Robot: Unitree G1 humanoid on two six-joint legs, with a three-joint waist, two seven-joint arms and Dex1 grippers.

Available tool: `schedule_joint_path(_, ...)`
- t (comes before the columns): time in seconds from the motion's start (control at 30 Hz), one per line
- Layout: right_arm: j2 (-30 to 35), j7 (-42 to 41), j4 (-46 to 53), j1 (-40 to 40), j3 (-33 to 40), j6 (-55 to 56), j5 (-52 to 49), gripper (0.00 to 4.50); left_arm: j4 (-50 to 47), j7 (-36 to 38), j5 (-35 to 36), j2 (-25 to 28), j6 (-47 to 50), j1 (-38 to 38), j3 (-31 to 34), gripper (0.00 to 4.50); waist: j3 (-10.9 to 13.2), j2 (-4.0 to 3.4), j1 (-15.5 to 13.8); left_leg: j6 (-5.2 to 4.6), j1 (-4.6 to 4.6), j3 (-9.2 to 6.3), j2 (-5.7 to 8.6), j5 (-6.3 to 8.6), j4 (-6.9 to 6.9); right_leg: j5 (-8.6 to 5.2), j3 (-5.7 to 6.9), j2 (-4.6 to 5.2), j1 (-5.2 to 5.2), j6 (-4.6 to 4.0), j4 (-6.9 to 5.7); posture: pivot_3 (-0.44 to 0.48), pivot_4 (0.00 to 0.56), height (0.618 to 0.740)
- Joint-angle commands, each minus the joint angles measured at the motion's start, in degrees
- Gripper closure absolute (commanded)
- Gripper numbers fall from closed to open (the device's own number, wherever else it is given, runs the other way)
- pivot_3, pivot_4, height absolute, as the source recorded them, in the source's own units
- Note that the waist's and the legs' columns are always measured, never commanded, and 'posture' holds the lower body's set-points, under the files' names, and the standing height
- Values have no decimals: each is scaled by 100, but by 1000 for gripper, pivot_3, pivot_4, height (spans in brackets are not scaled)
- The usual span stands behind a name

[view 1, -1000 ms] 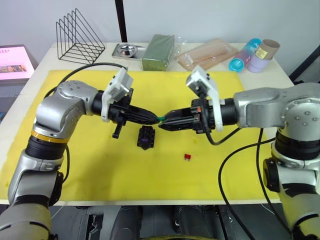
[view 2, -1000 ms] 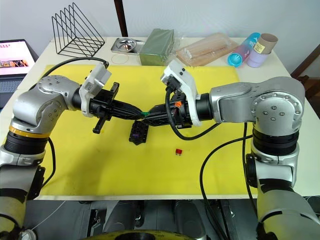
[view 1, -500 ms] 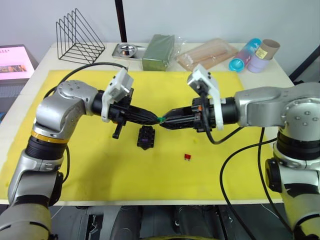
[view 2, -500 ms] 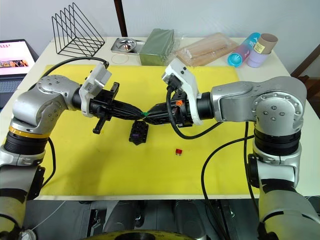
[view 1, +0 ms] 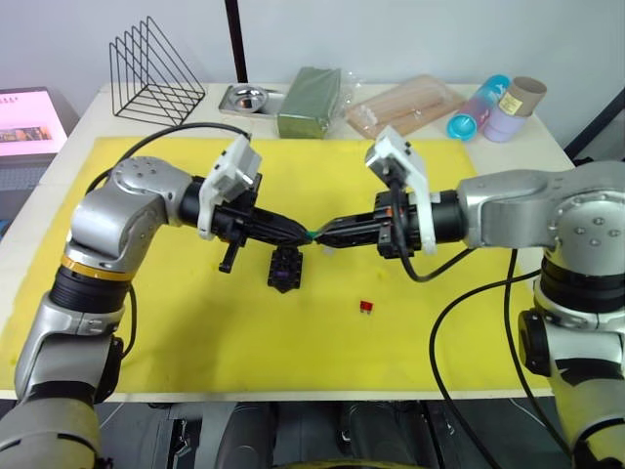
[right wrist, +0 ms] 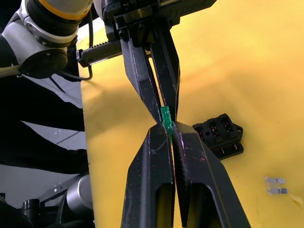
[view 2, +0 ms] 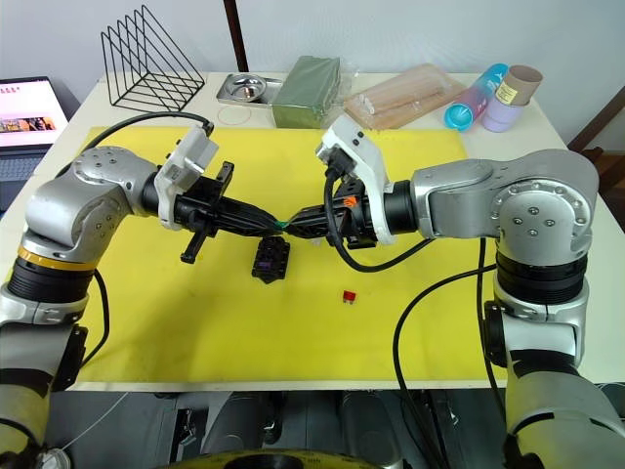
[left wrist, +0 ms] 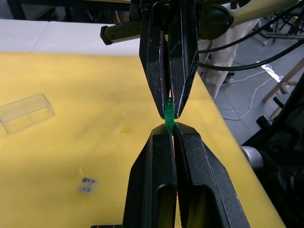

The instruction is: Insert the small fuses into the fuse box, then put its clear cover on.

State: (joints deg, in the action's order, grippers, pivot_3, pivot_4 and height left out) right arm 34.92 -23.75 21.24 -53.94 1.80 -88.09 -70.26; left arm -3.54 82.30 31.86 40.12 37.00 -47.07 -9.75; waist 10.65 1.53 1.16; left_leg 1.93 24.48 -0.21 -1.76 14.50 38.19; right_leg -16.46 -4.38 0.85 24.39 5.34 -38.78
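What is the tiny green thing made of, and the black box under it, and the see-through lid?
The green fuse, pinched between both grippers' tips, looks like glossy translucent plastic; light glows through it. The fuse box looks like matte black moulded plastic, with what seem to be metal contacts glinting in its slots. The clear cover is see-through, probably hard plastic: the yellow mat shows through it.

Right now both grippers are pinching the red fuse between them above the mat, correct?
Not quite: the fuse pinched between the left gripper and right gripper is the green fuse, as the left wrist view shows. The red fuse lies on the mat.
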Motion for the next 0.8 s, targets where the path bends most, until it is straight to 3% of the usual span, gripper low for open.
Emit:
schedule_joint_path(0.03, 44, -97, 194, -64, 79, 145, -30, 4500, 56, -228, -192, 89, 282, -192, -95, 4014, 0, 0, -2, 0, 0, 0, 0, 0, 0, 0, 0, 0, 0, 0, 0, 0, 150, 740)
schedule_joint_path(0.23, 314, -510, 392, 4, -347, 576, 521, 4500, 118, 57, -283, 453, 327, -202, -94, 2075, 0, 0, 13, 0, 1, 0, 0, 0, -1, 0, 0, -4, 2, 0, 0, 0, 150, 740)
schedule_joint_path(0.43, 720, -1566, 569, 311, -1447, 2354, 2107, 4500, 437, 585, -739, 1105, -308, 149, -239, 47, 1, -1, 22, 0, -1, 4, 0, 0, -4, 0, -1, -12, 6, -1, 1, 0, 150, 740)
schedule_joint_path(0.63, 351, -2166, 95, 515, -2117, 3552, 3130, 4500, 1076, 675, -1333, 1291, -1044, 629, -347, 47, 1, -2, 14, 0, 0, 7, -1, 0, -3, 0, -1, -13, 7, -3, 2, 0, 150, 740)
schedule_joint_path(0.8, -46, -2374, -293, 695, -2524, 4068, 3749, 4500, 1018, 553, -1566, 1188, -1439, 917, -328, 47, 1, -2, -17, 0, 3, 7, -4, 0, -2, 0, 0, -11, 7, -3, 2, 0, 150, 740)
